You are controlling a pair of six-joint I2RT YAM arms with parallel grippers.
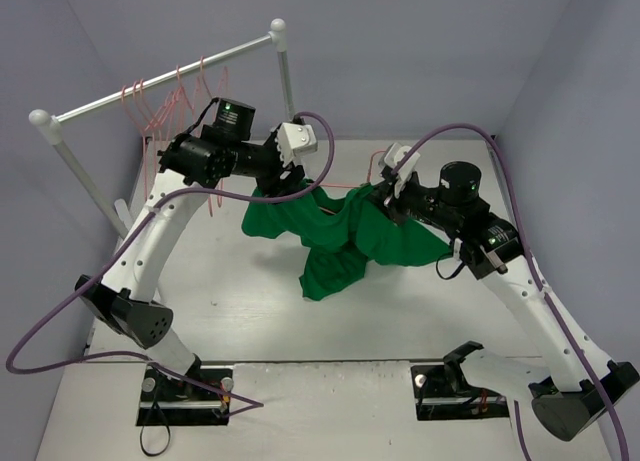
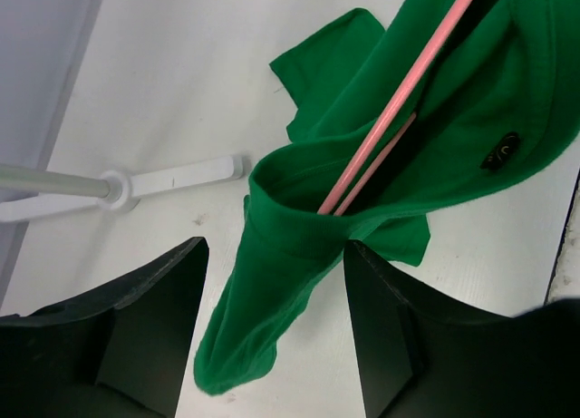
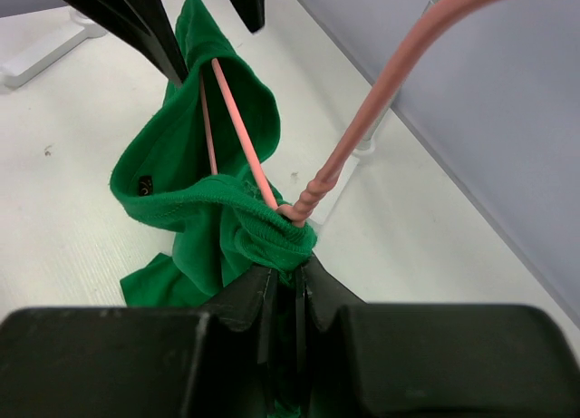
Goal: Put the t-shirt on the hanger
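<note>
The green t-shirt (image 1: 340, 236) hangs bunched between my two grippers above the table. My right gripper (image 3: 290, 273) is shut on its collar, right below the twisted neck of the pink hanger (image 3: 362, 137). The hanger's hook curves up and its two wires run down inside the shirt. My left gripper (image 2: 275, 250) is open, its fingers wide apart. A hanging fold of the t-shirt (image 2: 299, 246) lies below and between them, not pinched. The hanger (image 2: 399, 110) goes into the collar opening just ahead. In the top view the left gripper (image 1: 290, 176) and the right gripper (image 1: 390, 196) face each other.
The white rack bar (image 1: 170, 81) with several spare pink hangers (image 1: 175, 106) stands at the back left. Its white foot (image 2: 172, 178) lies on the table near the left gripper. Blue-grey walls close in the back and both sides.
</note>
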